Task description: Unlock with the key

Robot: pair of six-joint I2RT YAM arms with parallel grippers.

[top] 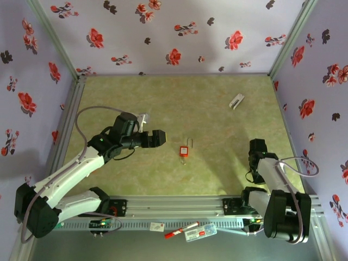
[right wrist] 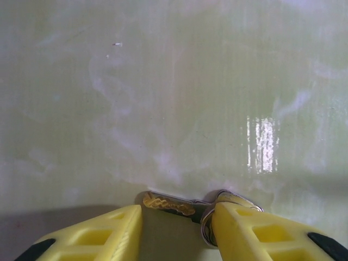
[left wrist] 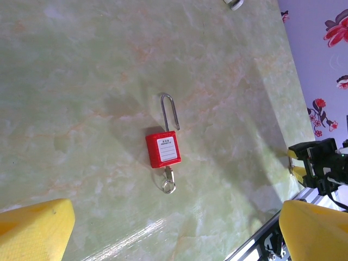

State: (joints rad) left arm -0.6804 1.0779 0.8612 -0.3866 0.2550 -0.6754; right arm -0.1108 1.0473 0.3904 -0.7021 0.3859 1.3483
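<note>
Yellow fingers [right wrist: 103, 231] of right gripper [right wrist: 176, 220] nearest lens, low over green table [right wrist: 174, 81]. Red padlock [top: 185, 151] mid-table, well apart from it; white clip [top: 236, 101] farther back. Jaws part-closed, clamped endwise on key [right wrist: 168, 205]: blade tip at one finger, ring against the other. Left gripper [left wrist: 176, 217] spread wide, empty, raised to left of padlock.

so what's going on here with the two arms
The right gripper is down at the table with its fingers either side of a small key. Whether it has a grip on it is unclear. The left gripper is wide open, just left of the red padlock, which lies flat and untouched mid-table. A white clip lies farther back.
</note>
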